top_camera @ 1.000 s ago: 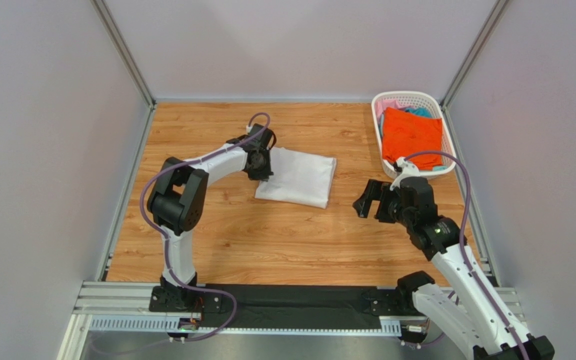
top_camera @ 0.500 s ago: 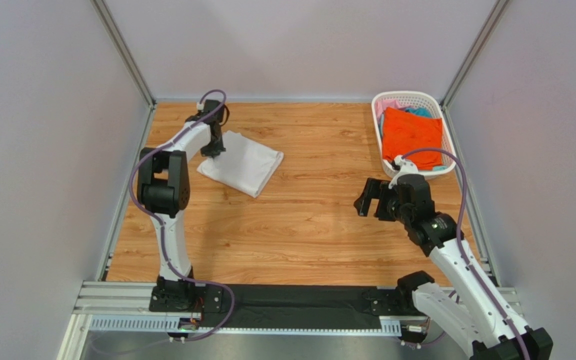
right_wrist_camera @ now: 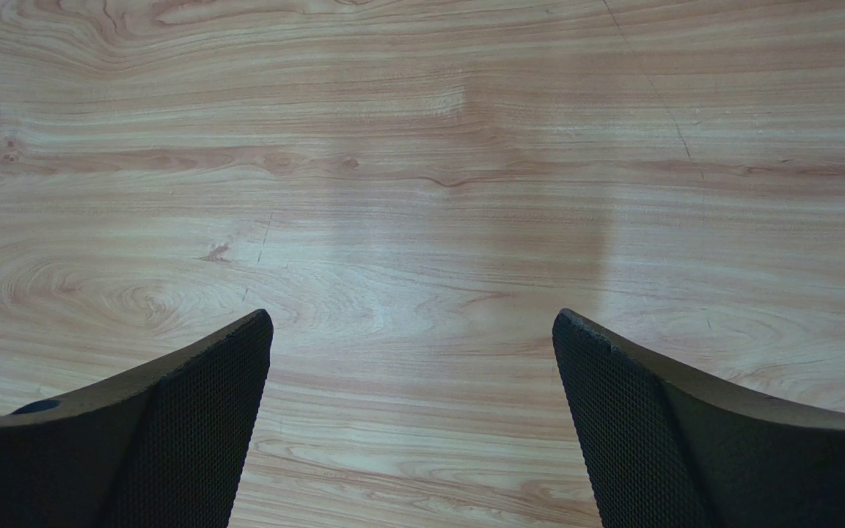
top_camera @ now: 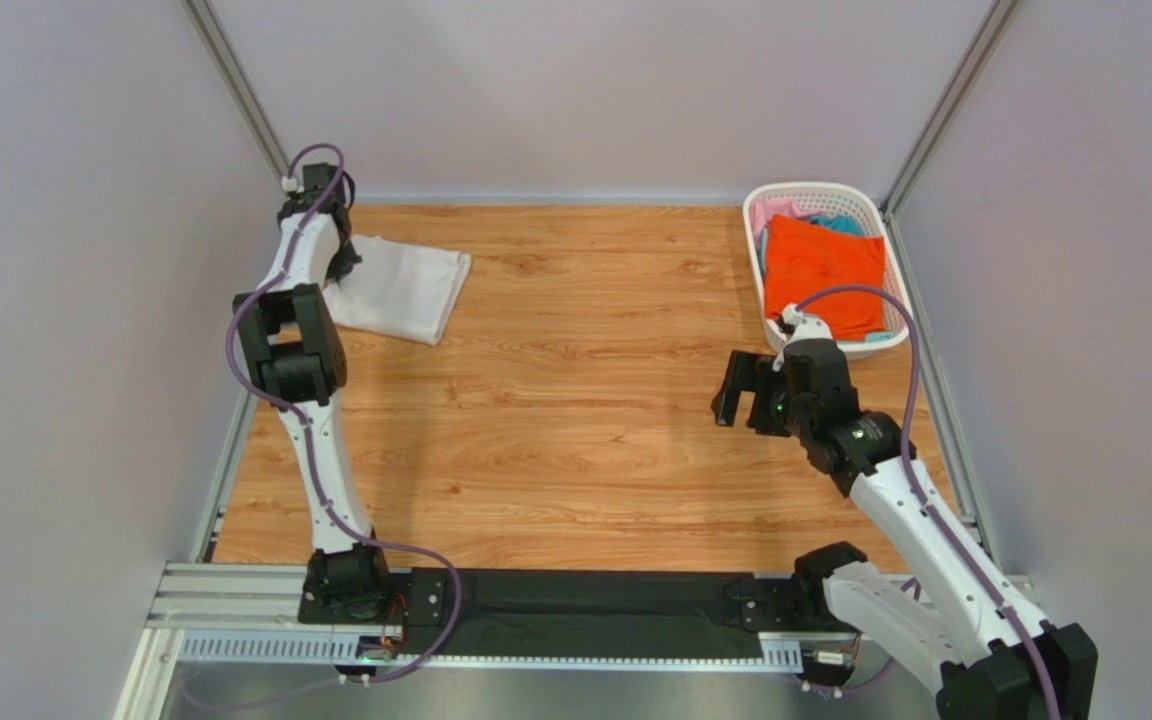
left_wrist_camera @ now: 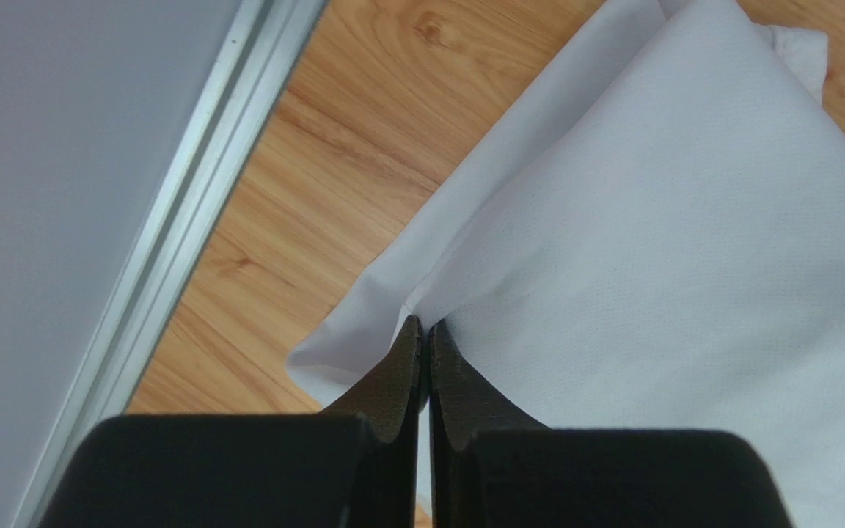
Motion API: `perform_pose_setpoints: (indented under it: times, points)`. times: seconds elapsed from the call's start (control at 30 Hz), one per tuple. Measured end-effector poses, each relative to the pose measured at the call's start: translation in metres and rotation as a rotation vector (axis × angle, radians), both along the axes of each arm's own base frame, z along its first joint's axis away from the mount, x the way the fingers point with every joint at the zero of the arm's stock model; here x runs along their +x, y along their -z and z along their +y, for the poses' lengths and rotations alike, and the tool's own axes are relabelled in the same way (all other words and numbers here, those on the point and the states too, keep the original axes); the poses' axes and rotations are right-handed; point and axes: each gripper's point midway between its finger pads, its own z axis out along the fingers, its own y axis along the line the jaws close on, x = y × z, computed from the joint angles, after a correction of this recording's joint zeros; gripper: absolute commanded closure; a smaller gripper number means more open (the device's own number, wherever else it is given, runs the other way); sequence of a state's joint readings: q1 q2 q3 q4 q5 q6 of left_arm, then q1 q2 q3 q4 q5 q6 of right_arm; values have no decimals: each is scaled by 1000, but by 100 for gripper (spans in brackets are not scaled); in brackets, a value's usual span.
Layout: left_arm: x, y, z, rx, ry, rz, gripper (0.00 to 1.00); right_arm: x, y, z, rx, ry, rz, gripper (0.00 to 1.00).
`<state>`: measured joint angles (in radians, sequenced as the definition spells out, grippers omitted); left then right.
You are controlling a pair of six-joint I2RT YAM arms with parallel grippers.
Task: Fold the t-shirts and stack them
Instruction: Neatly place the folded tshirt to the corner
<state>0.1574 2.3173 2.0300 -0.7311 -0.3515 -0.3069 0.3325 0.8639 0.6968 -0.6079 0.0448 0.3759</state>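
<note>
The folded white t-shirt (top_camera: 402, 288) lies at the far left corner of the table. My left gripper (top_camera: 339, 267) is shut on its left edge; in the left wrist view the jaws (left_wrist_camera: 427, 327) pinch a fold of the white cloth (left_wrist_camera: 669, 242). An orange t-shirt (top_camera: 823, 270) lies on top in the white basket (top_camera: 826, 194) at the far right, with pink and teal cloth showing under it. My right gripper (top_camera: 745, 393) is open and empty above bare table, its fingers (right_wrist_camera: 207, 396) wide apart.
A metal rail (left_wrist_camera: 185, 253) and the grey wall run close along the left of the white shirt. The basket stands against the right wall. Wood table (top_camera: 597, 435) spans the middle.
My left gripper has dragged the folded white shirt from the table's middle to the far left corner. The right arm has barely moved.
</note>
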Motion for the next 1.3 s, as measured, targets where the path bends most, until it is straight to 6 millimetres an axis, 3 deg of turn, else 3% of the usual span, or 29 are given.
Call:
perform_pose_setpoints:
  times: [0.23, 0.57, 0.63, 0.67, 0.73, 0.8, 0.97, 1.1, 1.3]
  points:
    - [-3, -12, 27, 70, -57, -1, 100, 3, -5, -3, -13, 17, -16, 0]
    - [-18, -2, 45, 61, -149, 21, 100, 6, -8, -6, -22, 28, -26, 0]
    - [-22, 1, 51, 53, -163, 28, 75, 6, -8, -6, -23, 29, -26, 0]
    - [-23, 3, 53, 49, -169, 27, 53, 6, -8, -6, -23, 28, -25, 0]
    - [-23, 4, 55, 37, -168, 23, 34, 6, -7, -6, -24, 29, -23, 0]
    - [-22, 5, 56, 26, -172, 13, 22, 6, -6, -6, -25, 28, -21, 0]
    - [-19, 16, 48, -16, -164, -4, 10, 6, -6, -6, -25, 28, -20, 0]
    - [-29, 31, 38, -60, -184, 2, 3, 6, -6, -6, -26, 27, -17, 0]
    - [-50, 18, 33, -69, -247, -35, 0, 5, -5, -4, -19, 18, -12, 0]
